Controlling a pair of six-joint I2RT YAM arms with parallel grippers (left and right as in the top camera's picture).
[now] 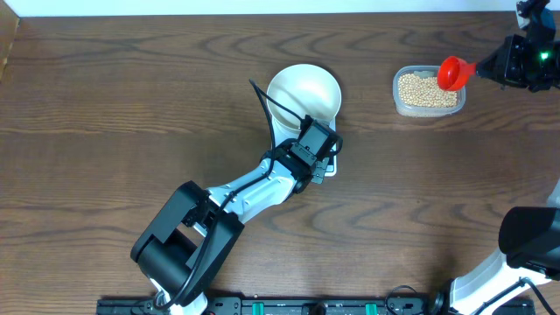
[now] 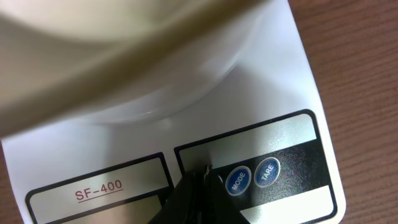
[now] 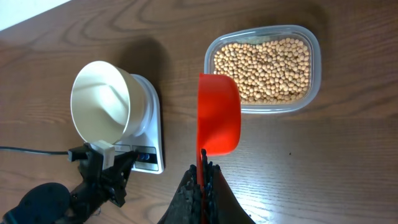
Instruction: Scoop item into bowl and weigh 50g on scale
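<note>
The white bowl [image 1: 302, 94] stands on the scale [image 1: 325, 171], and its inside shows only white. My left gripper [image 1: 322, 156] is shut, its tips [image 2: 205, 172] down on the scale's dark panel [image 2: 292, 158] just left of the blue MODE button [image 2: 239, 180]. The tan beans [image 1: 427, 89] fill a clear tub [image 3: 314, 59]. My right gripper [image 3: 203, 167] is shut on the handle of a red scoop [image 3: 219, 115], which hangs over the tub. No beans show in the scoop. In the right wrist view the bowl [image 3: 102, 102] sits to the left.
A blue TARE button [image 2: 267, 170] sits right of MODE, and an SF-400 label [image 2: 98, 188] is on the scale's left. A black cable [image 1: 267, 103] runs past the bowl. Brown wooden tabletop [image 1: 105, 105] surrounds everything.
</note>
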